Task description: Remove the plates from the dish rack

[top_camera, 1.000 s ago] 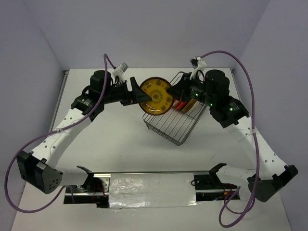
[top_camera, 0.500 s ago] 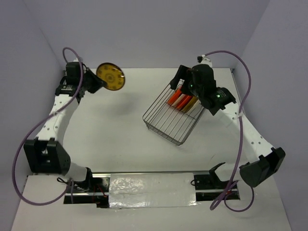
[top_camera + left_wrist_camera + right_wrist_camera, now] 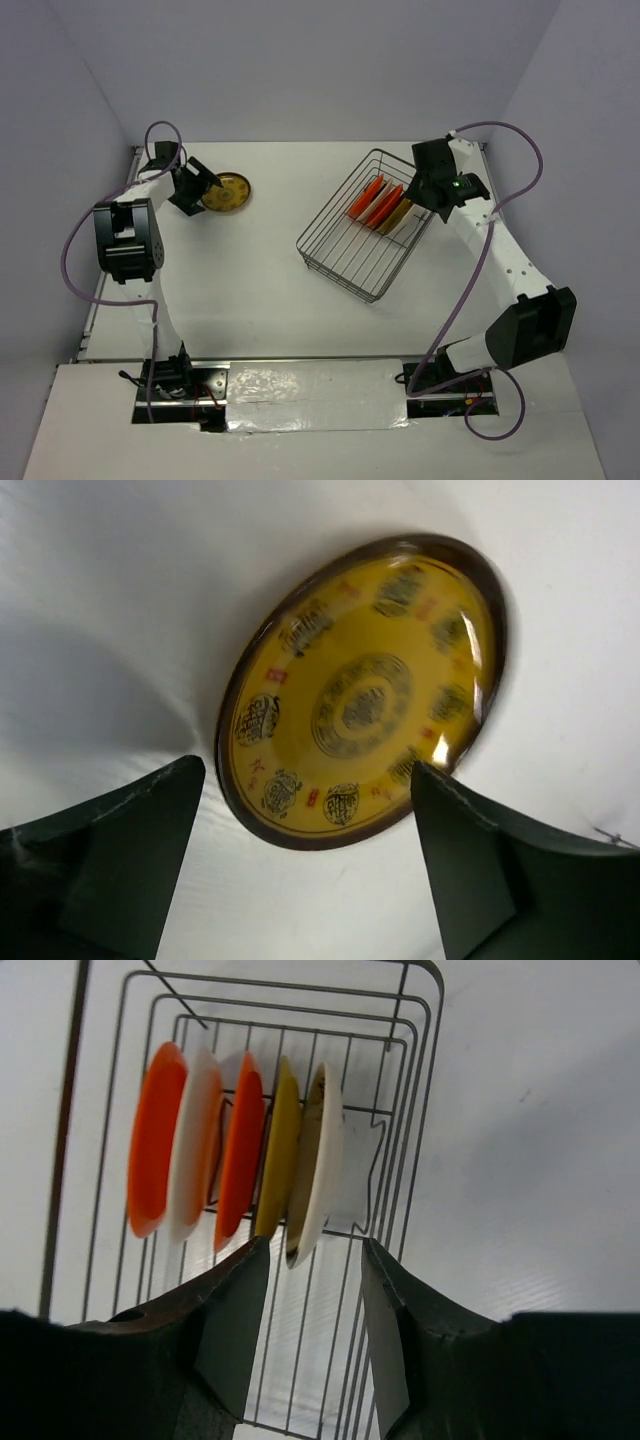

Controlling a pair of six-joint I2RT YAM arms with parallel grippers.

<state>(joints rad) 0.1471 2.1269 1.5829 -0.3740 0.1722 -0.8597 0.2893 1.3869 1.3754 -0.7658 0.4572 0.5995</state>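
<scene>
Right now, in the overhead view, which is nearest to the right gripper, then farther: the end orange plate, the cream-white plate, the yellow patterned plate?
1. Cream-white plate: row's end next to the right gripper.
2. End orange plate: opposite end of the dish rack row.
3. Yellow patterned plate: flat on the table, far left.

White arms (image 3: pixel 506 256), black joints (image 3: pixel 125 240), purple cables (image 3: pixel 462 300).

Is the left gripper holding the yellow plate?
No, the yellow plate lies flat on the table, and the left gripper stands open above it, its fingers clear of the rim.
</scene>
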